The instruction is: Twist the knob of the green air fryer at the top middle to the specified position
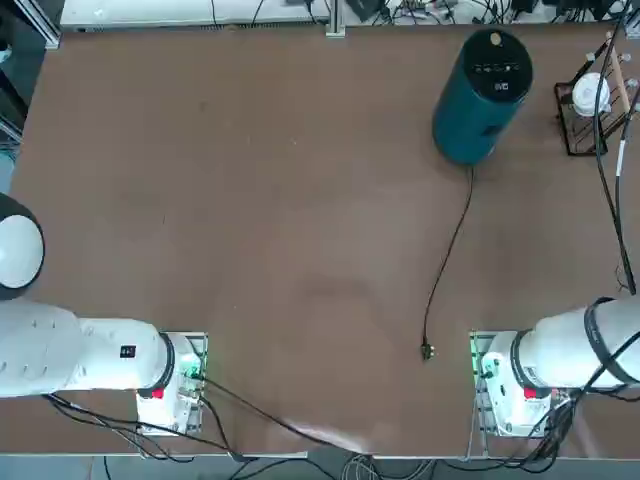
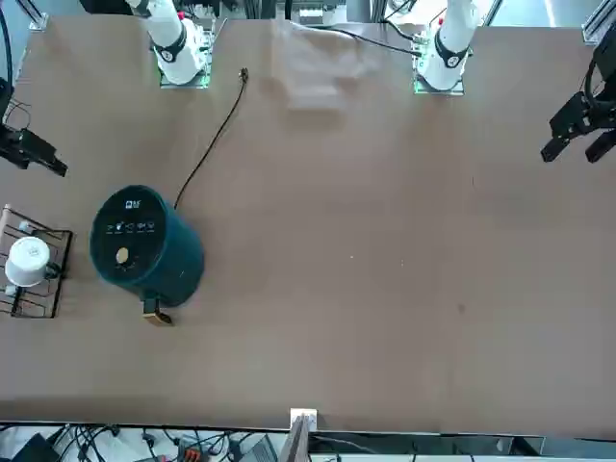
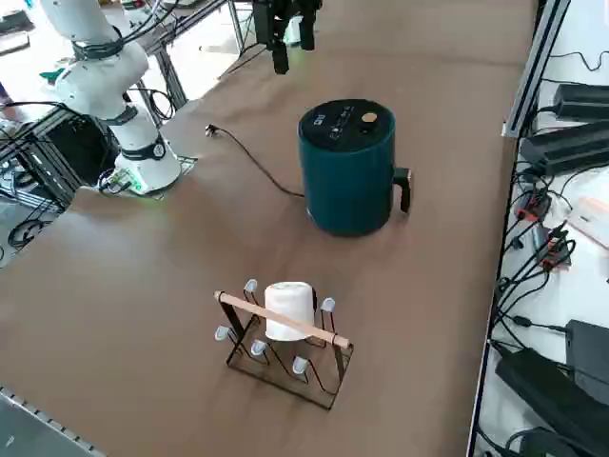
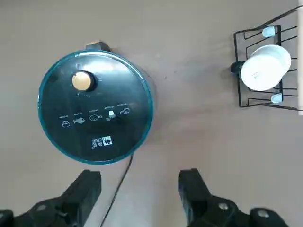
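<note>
My 2 fingers, the right gripper (image 4: pixel 140 191), stand wide apart above the table (image 3: pixel 419 286), with nothing held between them. The green air fryer (image 3: pixel 348 176) stands upright near me, untouched. Its knob (image 4: pixel 82 81), a round tan disc, sits on the black control face (image 4: pixel 97 127), on the side toward the black handle (image 3: pixel 403 188) and away from the robot's bases. White markings (image 4: pixel 101 142) lie across the rest of that face.

Around it, the black cord (image 2: pixel 212 144) leaves the fryer's foot and curves over the tabletop toward the bases, ending at a plug (image 1: pixel 427 350). From my wrist I see part of that cord in the gap between my fingers, below them.

To the fryer's right, well apart from it, is a black wire rack (image 3: pixel 285 367) with a wooden bar (image 3: pixel 283 319). It bears 1 white cup (image 3: pixel 289 310), whose dark handle points toward the fryer. From overhead, black cables (image 1: pixel 617 220) cross in front of the rack's right side.
</note>
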You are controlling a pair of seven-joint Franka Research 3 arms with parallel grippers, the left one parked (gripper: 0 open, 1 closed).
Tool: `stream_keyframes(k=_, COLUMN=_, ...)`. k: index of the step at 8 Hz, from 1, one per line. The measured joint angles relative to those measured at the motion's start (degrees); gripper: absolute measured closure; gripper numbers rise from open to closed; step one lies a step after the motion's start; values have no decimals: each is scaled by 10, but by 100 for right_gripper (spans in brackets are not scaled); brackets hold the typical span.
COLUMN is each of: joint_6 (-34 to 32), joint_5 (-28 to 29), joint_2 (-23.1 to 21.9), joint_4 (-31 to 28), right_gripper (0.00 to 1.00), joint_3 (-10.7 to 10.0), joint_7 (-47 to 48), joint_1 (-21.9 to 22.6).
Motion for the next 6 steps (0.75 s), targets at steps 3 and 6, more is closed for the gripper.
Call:
stream_keyframes(k=3, joint_6=1, joint_5=0, joint_2=0, joint_4=0, right_gripper=0, joint_3=1, joint_7=-4, joint_1=1)
stream_keyframes(k=6, joint_6=0, joint_5=0, joint_2=15, joint_4=-5, right_gripper=0, joint_3=3, joint_7=-5, joint_1=3)
